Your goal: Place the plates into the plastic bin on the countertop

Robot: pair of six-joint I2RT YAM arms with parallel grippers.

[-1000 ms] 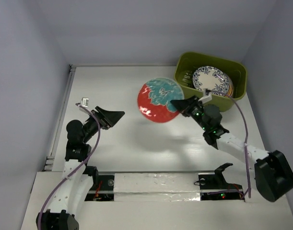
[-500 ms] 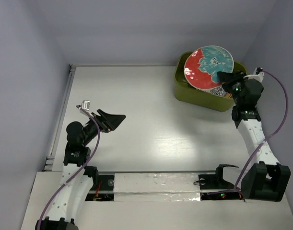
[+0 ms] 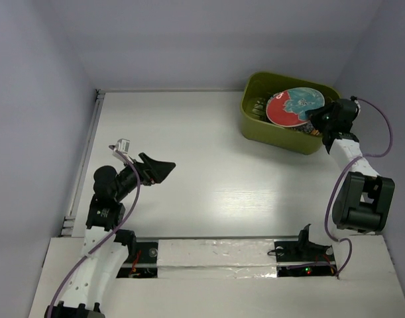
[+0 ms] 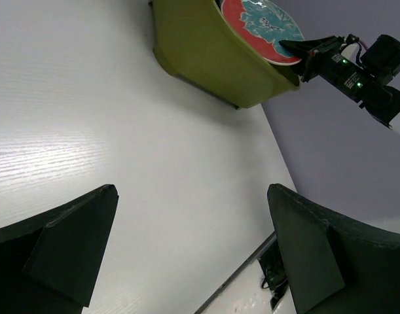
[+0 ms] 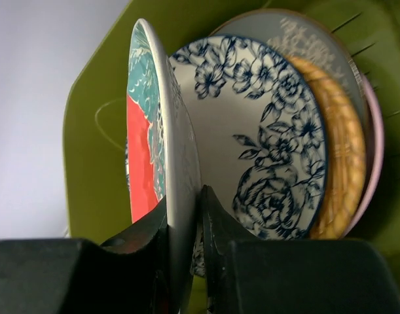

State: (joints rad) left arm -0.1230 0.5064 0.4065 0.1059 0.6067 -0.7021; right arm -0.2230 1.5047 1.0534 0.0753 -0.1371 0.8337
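Note:
My right gripper (image 3: pixel 317 114) is shut on the rim of the red-teal floral plate (image 3: pixel 293 106), held low over the olive-green bin (image 3: pixel 259 125) at the back right of the white countertop (image 3: pixel 209 165). In the right wrist view the gripper (image 5: pixel 184 216) pinches that plate (image 5: pixel 142 163) edge-on above the white-blue patterned plate (image 5: pixel 265 137), which lies on the orange plate (image 5: pixel 344 144), the grey plate (image 5: pixel 298 33) and the pink plate (image 5: pixel 376 131). My left gripper (image 3: pixel 164 167) is open and empty over the left of the countertop. In the left wrist view its fingers (image 4: pixel 69 242) frame bare surface, with the bin (image 4: pixel 206 52) far off.
Grey walls close in the countertop on three sides. A metal rail (image 3: pixel 89 146) runs along the left edge. The taped front edge (image 3: pixel 215 255) holds the arm bases.
My right gripper carried the red-teal floral plate from mid-table to the bin and lowered it over the stacked plates. The left arm barely moved.

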